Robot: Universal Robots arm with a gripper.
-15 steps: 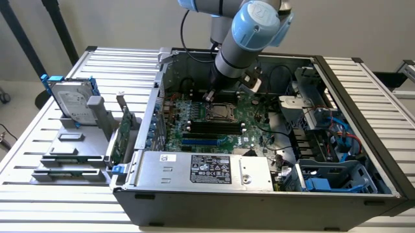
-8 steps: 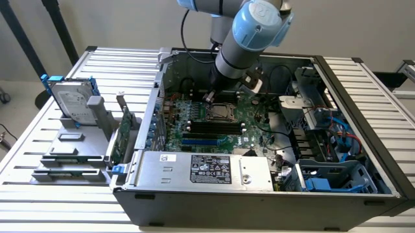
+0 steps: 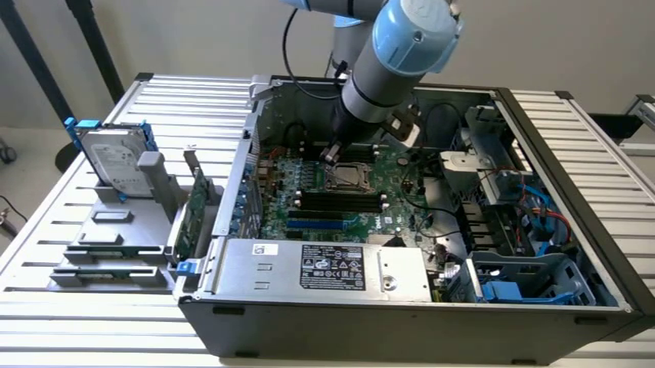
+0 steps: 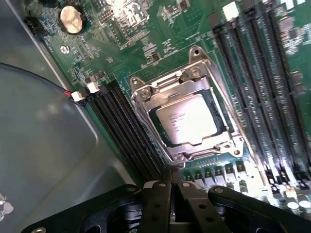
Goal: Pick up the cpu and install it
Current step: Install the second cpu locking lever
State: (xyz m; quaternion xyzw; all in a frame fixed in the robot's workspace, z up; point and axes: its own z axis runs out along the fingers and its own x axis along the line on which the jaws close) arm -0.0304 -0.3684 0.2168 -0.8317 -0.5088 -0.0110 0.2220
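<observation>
The cpu [image 4: 187, 119], a small square chip with a dull silver top, lies flat inside the metal socket frame [image 4: 141, 97] on the green motherboard. In the exterior view the cpu [image 3: 355, 175] sits in the middle of the board inside the open computer case. My gripper [image 4: 173, 187] hangs just beside the socket, its black fingers pressed together with nothing between them. Seen from outside, the gripper [image 3: 332, 156] points down at the socket's edge on the exterior view's left.
Black memory slots [image 4: 124, 131] flank the socket on both sides. A coin battery [image 4: 72, 19] sits further off. Outside the case stand a silver hard drive [image 3: 113, 161] in a blue bracket and a green card [image 3: 189, 218]. The power supply [image 3: 327, 264] fills the left part of the case front.
</observation>
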